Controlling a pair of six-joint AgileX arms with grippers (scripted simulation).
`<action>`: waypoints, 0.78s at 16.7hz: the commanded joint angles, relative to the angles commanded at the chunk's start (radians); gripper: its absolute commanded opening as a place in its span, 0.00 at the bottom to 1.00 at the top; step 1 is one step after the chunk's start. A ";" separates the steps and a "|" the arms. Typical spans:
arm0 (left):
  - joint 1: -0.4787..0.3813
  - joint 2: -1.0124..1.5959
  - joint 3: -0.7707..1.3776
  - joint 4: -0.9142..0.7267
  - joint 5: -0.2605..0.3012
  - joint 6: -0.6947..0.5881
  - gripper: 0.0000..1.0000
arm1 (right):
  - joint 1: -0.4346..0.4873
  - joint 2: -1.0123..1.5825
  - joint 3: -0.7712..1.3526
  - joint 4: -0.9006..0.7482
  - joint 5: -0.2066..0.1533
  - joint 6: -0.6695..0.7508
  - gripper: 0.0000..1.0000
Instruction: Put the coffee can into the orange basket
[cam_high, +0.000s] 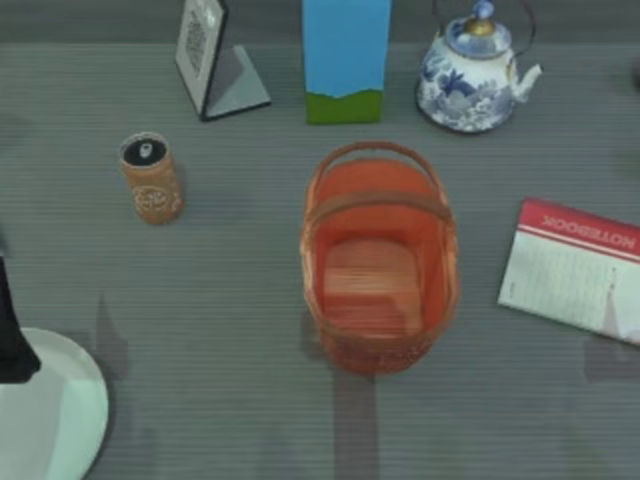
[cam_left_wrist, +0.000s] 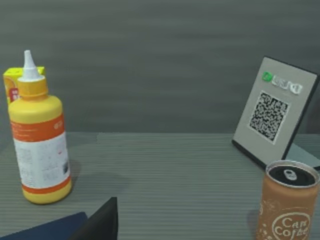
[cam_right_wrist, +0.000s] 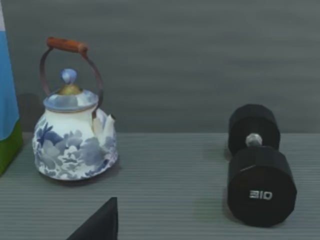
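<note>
- At the far left of the table, only a dark part of the left arm (cam_high: 12, 330) showed in the top view, near a pale round plate (cam_high: 70, 400). Its gripper was not clearly in view, so I cannot tell if it was open or closed.
- The small tan-brown cylindrical coffee can (cam_high: 151, 177) with the dark pull-tab top stood upright on the left part of the table, well apart from the basket. Nothing was touching it.
- Behind the can stood a grey sign with a QR code (cam_high: 203, 52), and more to the right a tall blue-and-green carton (cam_high: 345, 58).
- The oval orange-red woven basket (cam_high: 440, 260) with the arched brown handle stood in the middle. Its slatted bottom was bare, nothing lay inside.
- At the right were a blue-and-white porcelain teapot (cam_high: 470, 75) and a red-and-white notebook (cam_high: 575, 265).
- The right arm did not appear in the top view, and its gripper state I cannot tell.
- In my judgement the task was not yet begun: reaching, grasping, carrying and releasing the can were all left.
</note>
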 joint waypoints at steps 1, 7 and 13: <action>0.000 0.000 0.000 0.000 0.000 0.000 1.00 | 0.000 0.000 0.000 0.000 0.000 0.000 1.00; -0.029 0.151 0.134 -0.138 0.012 0.047 1.00 | 0.000 0.000 0.000 0.000 0.000 0.000 1.00; -0.105 0.634 0.571 -0.501 0.042 0.182 1.00 | 0.000 0.000 0.000 0.000 0.000 0.000 1.00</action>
